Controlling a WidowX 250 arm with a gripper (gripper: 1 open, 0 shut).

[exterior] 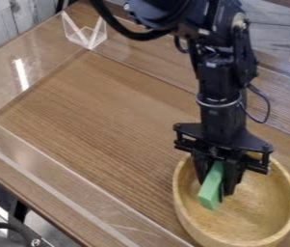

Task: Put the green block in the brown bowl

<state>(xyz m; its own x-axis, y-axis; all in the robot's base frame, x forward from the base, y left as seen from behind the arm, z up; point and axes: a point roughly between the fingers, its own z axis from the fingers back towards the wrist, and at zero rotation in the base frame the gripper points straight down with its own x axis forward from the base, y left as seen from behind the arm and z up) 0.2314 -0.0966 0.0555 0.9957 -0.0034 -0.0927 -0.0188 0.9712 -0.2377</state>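
Note:
The brown bowl [266, 224] is a wide, shallow wooden bowl at the lower right of the table. My gripper [222, 178] points almost straight down into its left half and is shut on the green block [213, 188]. The block is a bright green bar held nearly upright, slightly tilted. Its lower end hangs low inside the bowl near the left wall; I cannot tell whether it touches the bottom. The black fingers [235, 174] cover the block's upper end.
The table [95, 125] is brown wood grain, enclosed by low clear acrylic walls [32, 164]. A small clear stand [83, 34] sits at the far back left. The black arm [218, 68] rises over the bowl's back rim.

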